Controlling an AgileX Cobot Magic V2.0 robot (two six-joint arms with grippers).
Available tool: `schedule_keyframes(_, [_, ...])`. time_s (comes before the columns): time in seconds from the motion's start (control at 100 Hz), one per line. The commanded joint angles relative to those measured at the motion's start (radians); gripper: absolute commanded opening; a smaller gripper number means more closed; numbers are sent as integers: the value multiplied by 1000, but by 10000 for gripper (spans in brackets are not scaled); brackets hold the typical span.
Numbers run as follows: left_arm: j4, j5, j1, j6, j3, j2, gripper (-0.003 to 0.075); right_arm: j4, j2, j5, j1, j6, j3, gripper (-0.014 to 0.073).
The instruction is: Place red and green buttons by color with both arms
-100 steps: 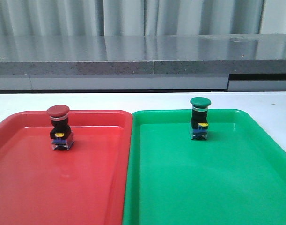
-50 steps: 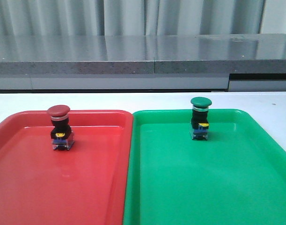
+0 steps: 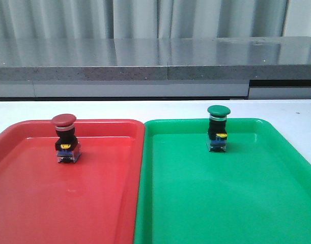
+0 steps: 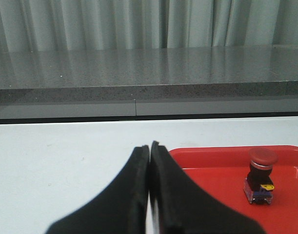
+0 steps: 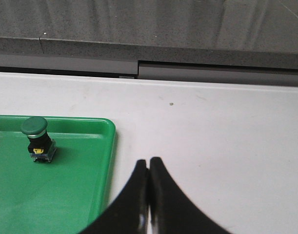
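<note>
Red button (image 3: 64,137) upright in red tray (image 3: 23,203)

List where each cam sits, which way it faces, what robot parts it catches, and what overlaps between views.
Front: faces forward over the table at the red tray and green tray, each holding its matching button; no robot parts visible.
Left wrist: behind the shut left gripper, facing the red button.
Right wrist: behind the shut right gripper, facing the green button.
Shared: each wrist view shares its button and tray with the front view.
</note>
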Motion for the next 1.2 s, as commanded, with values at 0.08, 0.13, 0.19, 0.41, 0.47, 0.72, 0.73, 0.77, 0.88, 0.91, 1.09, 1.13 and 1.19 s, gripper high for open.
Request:
schedule_keyframes(0.08, [-1,-80,-1,-2,26,-31,-19,-46,5,-49,-7,1,-22,-67])
schedule_keyframes(0.13, [-1,-80,-1,-2,26,-31,-19,-46,5,-49,-7,1,-22,-67])
schedule_keyframes(0.19, [-1,-80,-1,-2,26,-31,-19,-46,5,-49,-7,1,-22,-67])
schedule_keyframes(0.41, [-1,-80,-1,-2,26,-31,-19,-43,2,-56,-11,-9,-22,-67])
schedule_keyframes(0.47, [-1,-80,-1,-2,26,-31,-19,-7,-1,-74,-30,-48,-22,-67])
schedule_keyframes(0.72, [-1,-80,-1,-2,26,-31,-19,359,-50,-294,-232,-478,10,-67])
schedule_keyframes(0.73, [-1,-80,-1,-2,26,-31,-19,380,-55,-300,-244,-486,15,-67])
schedule_keyframes(0.77, [-1,-80,-1,-2,26,-31,-19,436,-70,-331,-278,-528,30,-67])
schedule_keyframes(0.88, [-1,-80,-1,-2,26,-31,-19,532,-138,-377,-348,-580,84,-67])
schedule_keyframes(0.91, [-1,-80,-1,-2,26,-31,-19,551,-159,-381,-369,-585,99,-67])
schedule_keyframes(1.09, [-1,-80,-1,-2,26,-31,-19,580,-312,-387,-434,-587,205,-67])
schedule_keyframes(1.13, [-1,-80,-1,-2,26,-31,-19,580,-348,-387,-435,-587,230,-67])
schedule_keyframes(1.19, [-1,-80,-1,-2,26,-31,-19,580,-395,-391,-435,-587,264,-67])
